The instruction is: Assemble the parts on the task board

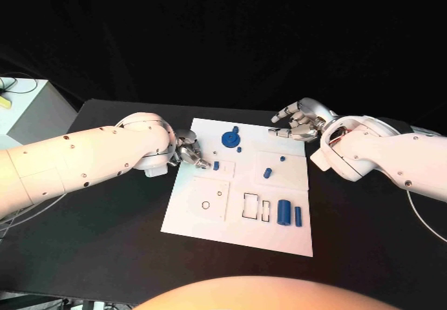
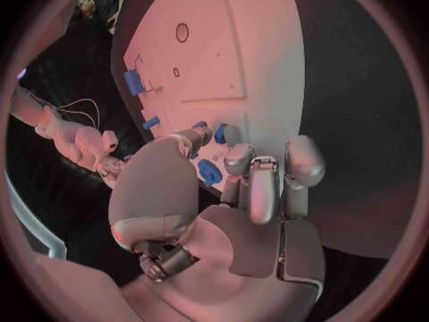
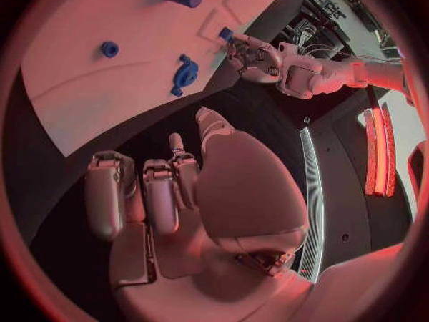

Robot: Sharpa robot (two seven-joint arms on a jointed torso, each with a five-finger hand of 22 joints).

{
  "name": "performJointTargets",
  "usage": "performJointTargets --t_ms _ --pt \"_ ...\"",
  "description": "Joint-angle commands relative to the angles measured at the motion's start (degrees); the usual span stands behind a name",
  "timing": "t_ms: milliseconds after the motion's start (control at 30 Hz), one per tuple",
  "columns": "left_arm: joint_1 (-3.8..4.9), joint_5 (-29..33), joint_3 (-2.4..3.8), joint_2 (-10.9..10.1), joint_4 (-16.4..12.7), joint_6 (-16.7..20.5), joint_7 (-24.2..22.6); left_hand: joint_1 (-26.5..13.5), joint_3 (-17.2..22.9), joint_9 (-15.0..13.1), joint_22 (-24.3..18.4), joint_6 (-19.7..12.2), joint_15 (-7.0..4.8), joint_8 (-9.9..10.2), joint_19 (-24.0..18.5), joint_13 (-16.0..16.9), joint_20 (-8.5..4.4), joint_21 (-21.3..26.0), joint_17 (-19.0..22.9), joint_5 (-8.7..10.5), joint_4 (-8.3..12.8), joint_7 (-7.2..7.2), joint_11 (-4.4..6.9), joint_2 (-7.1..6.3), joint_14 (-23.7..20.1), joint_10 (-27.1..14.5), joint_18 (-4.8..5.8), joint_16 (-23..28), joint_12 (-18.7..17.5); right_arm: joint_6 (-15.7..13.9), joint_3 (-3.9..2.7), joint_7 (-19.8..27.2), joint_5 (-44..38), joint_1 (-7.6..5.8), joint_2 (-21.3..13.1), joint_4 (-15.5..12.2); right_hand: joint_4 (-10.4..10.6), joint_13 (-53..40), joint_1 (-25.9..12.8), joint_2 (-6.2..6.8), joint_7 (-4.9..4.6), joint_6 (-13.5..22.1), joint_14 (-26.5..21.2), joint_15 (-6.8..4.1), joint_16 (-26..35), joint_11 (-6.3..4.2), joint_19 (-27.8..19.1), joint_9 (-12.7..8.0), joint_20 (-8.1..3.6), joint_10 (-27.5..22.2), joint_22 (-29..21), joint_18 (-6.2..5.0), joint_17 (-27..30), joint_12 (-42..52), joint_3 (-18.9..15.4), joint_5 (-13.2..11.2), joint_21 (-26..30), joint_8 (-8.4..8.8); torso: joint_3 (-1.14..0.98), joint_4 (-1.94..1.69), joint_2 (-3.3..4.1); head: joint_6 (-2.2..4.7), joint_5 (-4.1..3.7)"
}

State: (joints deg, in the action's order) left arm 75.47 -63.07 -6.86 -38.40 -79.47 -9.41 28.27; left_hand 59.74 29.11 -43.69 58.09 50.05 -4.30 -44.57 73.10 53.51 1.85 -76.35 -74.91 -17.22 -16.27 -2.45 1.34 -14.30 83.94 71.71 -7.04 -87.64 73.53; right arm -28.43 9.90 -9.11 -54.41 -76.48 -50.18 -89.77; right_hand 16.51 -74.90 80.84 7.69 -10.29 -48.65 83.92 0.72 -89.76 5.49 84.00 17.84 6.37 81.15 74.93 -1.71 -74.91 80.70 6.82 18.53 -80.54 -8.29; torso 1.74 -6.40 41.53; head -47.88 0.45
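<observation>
Left hand (image 2: 242, 186), nearest the lens, fingers hovering beside a small blue part (image 1: 216, 166) at the board's (image 1: 280, 240) left edge, not holding it. Right hand (image 1: 296, 121) apart, empty, off the far right corner. Parts probably light, rigid, slick plastic: best pinched across the sides. Blue cylinders (image 1: 284, 211) near the front edge, blue disc (image 1: 229, 139) at the far end.

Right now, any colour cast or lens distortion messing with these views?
Head view: warm pink light on the left arm, task board reads white, edges straight. Left wrist view: reddish cast, fisheye bends the board's edge. Right wrist view: same red tint, board edge curved, blue parts still distinct.
</observation>
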Motion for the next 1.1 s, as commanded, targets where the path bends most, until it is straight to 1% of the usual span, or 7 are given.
performJointTargets --t_ms 33,367,500,700,833,967,1100 --pt "-0.14 0.7 0.17 -0.6 -1.0 1.1 0.3 1.2 -1.0 0.1 -0.9 -0.9 -0.11 0.1 -0.5 -1.8 0.12 0.6 -8.8 -0.11 -0.2 -0.34 -0.21 0.17 4.4 -1.7 0.56 0.1 -1.2 0.0 0.00 0.7 -0.3 0.08 0.0 0.0 0.1 -6.0 0.1 0.05 0.01 -0.5 5.9 0.14 0.1 -0.16 2.3 -0.1 0.20 -0.4 9.1 -0.47 -14.6 0.0 0.3 0.3 0.3 0.20 0.00 -0.03 -0.03 0.00 -0.13" --pt "-0.13 2.0 1.53 -3.1 -3.8 3.3 0.2 1.2 -3.9 0.0 -2.5 -2.3 0.44 -0.1 -1.6 -3.6 0.58 1.5 -7.6 -0.12 -0.4 -1.01 -0.84 0.55 3.9 -3.7 0.26 0.6 -2.0 0.0 0.00 0.7 -0.3 0.20 0.0 0.0 0.1 -5.9 0.0 0.13 0.00 -0.4 5.9 0.15 0.2 -0.15 2.3 -0.1 0.21 -0.4 9.1 -0.48 -14.5 0.0 0.4 0.3 0.3 0.25 -0.01 -0.05 -0.08 0.16 -0.13" --pt "-0.12 3.9 2.17 -4.0 -4.8 5.6 -0.1 0.5 -9.2 0.2 -8.1 -6.5 1.67 0.7 -5.3 -11.1 1.46 4.6 -3.2 0.28 -0.5 -2.57 -2.26 0.78 2.1 -10.5 -0.72 2.6 -5.8 0.0 0.00 0.7 -0.3 0.23 0.1 0.1 0.1 -5.9 0.0 0.13 0.00 -0.4 5.9 0.15 0.2 -0.15 2.3 -0.1 0.21 -0.4 9.1 -0.48 -14.5 0.0 0.4 0.3 0.3 0.25 -0.05 -0.06 -0.04 0.29 -0.09" --pt "-0.11 8.2 3.28 -5.6 -6.4 8.9 -0.6 3.8 -25.6 2.8 -12.4 -10.7 3.56 0.4 -8.2 -18.1 3.16 7.3 0.1 6.99 -0.7 -4.63 -4.24 5.99 0.4 -18.3 -1.61 3.6 -7.0 -0.1 0.00 0.8 -0.3 0.26 0.1 0.1 0.1 -5.8 -0.1 0.18 -0.02 -0.4 5.9 0.15 0.2 -0.14 2.3 -0.1 0.21 -0.5 9.1 -0.50 -14.4 -0.1 0.4 0.3 0.4 0.30 -0.05 0.03 0.05 0.37 -0.23" --pt "-0.11 10.3 3.77 -6.4 -7.0 11.1 -2.0 5.3 -29.1 4.0 -14.4 -12.4 3.97 0.1 -9.5 -19.1 3.49 8.4 1.9 7.85 -0.7 -5.16 -4.76 7.85 -0.4 -19.6 -1.96 4.2 -6.7 -0.1 0.00 0.7 -0.3 0.27 0.1 0.0 0.1 -5.8 -0.1 0.19 -0.02 -0.3 5.9 0.15 0.2 -0.14 2.3 -0.1 0.21 -0.5 9.0 -0.51 -14.4 -0.1 0.4 0.3 0.5 0.32 -0.08 -0.03 0.03 0.50 -0.39" --pt "-0.11 13.1 3.99 -6.4 -6.5 14.2 -8.1 11.9 -24.8 6.5 -23.5 -16.4 5.26 0.8 -16.0 -21.1 4.70 14.3 10.4 6.96 -0.6 -6.72 -6.18 12.87 -5.2 -23.9 -3.51 7.9 -8.0 -0.3 0.00 0.7 -0.3 0.27 0.0 0.0 0.1 -5.8 -0.1 0.18 -0.02 -0.3 5.9 0.15 0.2 -0.14 2.2 -0.1 0.21 -0.5 8.9 -0.54 -14.5 -0.1 0.4 0.3 0.6 0.33 -0.10 -0.05 0.05 0.66 -0.44" --pt "-0.11 11.4 4.03 -4.9 -4.6 16.4 -16.5 23.4 -11.9 10.4 -25.4 -16.4 5.67 2.0 -18.2 -24.9 5.15 17.6 22.4 6.83 -0.3 -7.23 -6.60 10.95 -13.3 -28.3 -3.58 14.1 -12.1 -0.5 0.00 0.8 -0.3 0.28 0.1 0.1 0.1 -5.7 0.0 0.16 -0.02 -0.3 5.9 0.15 0.2 -0.14 2.1 -0.1 0.21 -0.6 8.8 -0.58 -14.4 -0.2 0.5 0.3 0.8 0.33 -0.09 -0.11 -0.02 0.98 -0.48"
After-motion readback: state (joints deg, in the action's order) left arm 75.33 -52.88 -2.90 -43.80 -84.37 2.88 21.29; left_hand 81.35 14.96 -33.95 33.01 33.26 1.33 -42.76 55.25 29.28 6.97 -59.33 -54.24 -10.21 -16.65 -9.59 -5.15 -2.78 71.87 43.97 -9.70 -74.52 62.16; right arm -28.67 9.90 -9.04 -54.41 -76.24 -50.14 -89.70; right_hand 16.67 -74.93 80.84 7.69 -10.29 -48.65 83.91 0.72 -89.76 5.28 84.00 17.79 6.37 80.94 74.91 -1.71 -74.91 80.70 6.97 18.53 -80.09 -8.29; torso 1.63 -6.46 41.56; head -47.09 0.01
